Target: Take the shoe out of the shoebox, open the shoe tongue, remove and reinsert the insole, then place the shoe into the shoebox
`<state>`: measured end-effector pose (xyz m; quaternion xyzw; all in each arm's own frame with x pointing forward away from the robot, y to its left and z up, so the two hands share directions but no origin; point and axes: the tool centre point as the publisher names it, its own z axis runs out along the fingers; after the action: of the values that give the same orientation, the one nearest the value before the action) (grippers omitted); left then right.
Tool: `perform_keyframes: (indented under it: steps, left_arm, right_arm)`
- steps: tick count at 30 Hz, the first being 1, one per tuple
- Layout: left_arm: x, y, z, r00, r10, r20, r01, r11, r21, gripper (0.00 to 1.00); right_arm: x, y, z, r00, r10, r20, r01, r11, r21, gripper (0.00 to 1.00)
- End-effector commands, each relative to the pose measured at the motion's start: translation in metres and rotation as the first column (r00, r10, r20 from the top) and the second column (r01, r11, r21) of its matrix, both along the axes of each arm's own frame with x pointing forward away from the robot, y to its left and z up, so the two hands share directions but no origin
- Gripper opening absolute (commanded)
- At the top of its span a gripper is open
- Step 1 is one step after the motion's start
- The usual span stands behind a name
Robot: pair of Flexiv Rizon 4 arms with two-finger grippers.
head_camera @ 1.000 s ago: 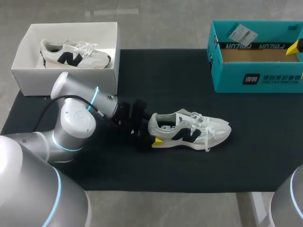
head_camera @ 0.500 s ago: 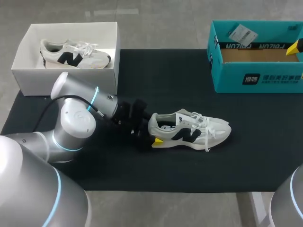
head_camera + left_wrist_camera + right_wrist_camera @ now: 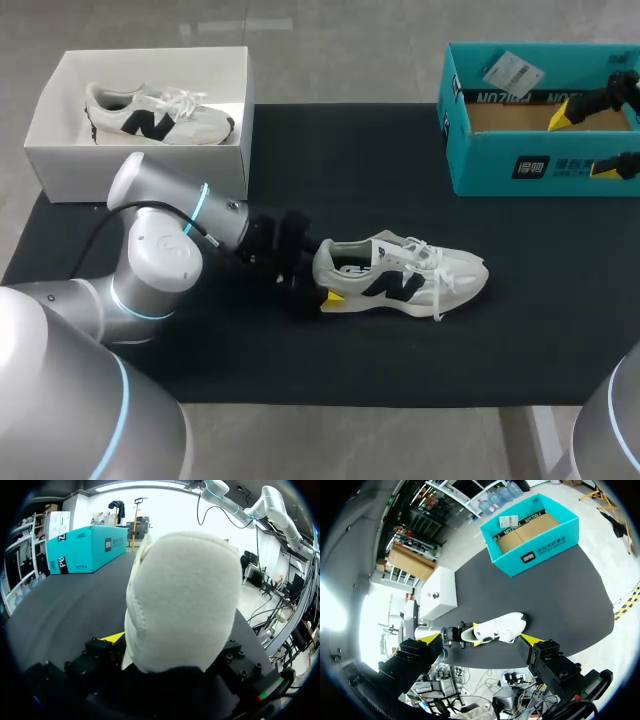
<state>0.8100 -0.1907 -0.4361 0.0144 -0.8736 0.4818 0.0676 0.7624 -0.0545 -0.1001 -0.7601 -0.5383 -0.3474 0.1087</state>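
A white sneaker with a dark logo [image 3: 420,272] lies on its sole on the black mat [image 3: 400,160], toe to the right. My left gripper [image 3: 325,277] sits at its heel, one yellow tip showing at the near side. In the left wrist view the heel [image 3: 180,595] fills the space between the wide-set fingers, and the left gripper [image 3: 170,645] is shut on it. My right gripper [image 3: 583,143] hangs open high over the teal shoebox [image 3: 540,172]. In the right wrist view the right gripper [image 3: 480,639] holds nothing, and the sneaker [image 3: 497,628] lies far below.
A white box [image 3: 60,150] at the back left holds a second sneaker [image 3: 155,113]. The teal shoebox has a paper tag [image 3: 510,70] on its far rim. Bare mat lies in front of and behind the sneaker.
My right gripper has come into the head view from the right, now over the teal shoebox. The left arm and the sneaker have not moved.
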Motion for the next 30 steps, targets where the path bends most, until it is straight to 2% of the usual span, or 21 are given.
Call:
perform_keyframes:
  steps: [1,7,14,19,24,26,30]
  left_arm:
    - [0.002,-0.001,-0.003,1.000,0.000,-0.001,0.000,1.000,0.003,0.00]
    - [0.002,-0.001,-0.003,1.000,0.000,-0.001,0.000,1.000,0.003,0.00]
    - [0.002,-0.001,-0.003,1.000,0.000,-0.001,0.000,1.000,0.003,0.00]
    - [0.002,-0.001,-0.003,1.000,0.000,-0.001,0.000,1.000,0.003,0.00]
    - [0.002,-0.001,-0.003,1.000,0.000,-0.001,0.000,1.000,0.003,0.00]
    - [0.002,-0.001,-0.003,1.000,0.000,-0.001,0.000,1.000,0.003,0.00]
    - [0.002,-0.001,-0.003,1.000,0.000,-0.001,0.000,1.000,0.003,0.00]
  right_arm:
    - [0.016,0.035,0.007,1.000,-0.013,-0.026,0.010,0.996,-0.088,1.00]
    - [0.023,0.067,0.001,0.997,-0.019,-0.071,0.008,0.989,-0.146,1.00]
    - [0.036,0.102,-0.021,0.986,-0.059,-0.153,0.019,0.968,-0.250,1.00]
    - [0.044,0.123,-0.044,0.975,-0.056,-0.216,-0.023,0.937,-0.349,1.00]
    - [0.045,0.141,-0.070,0.963,-0.020,-0.267,-0.088,0.919,-0.385,1.00]
    - [0.045,0.147,-0.083,0.952,-0.049,-0.303,-0.100,0.884,-0.457,1.00]
    - [0.045,0.155,-0.108,0.939,-0.066,-0.337,-0.119,0.858,-0.500,1.00]
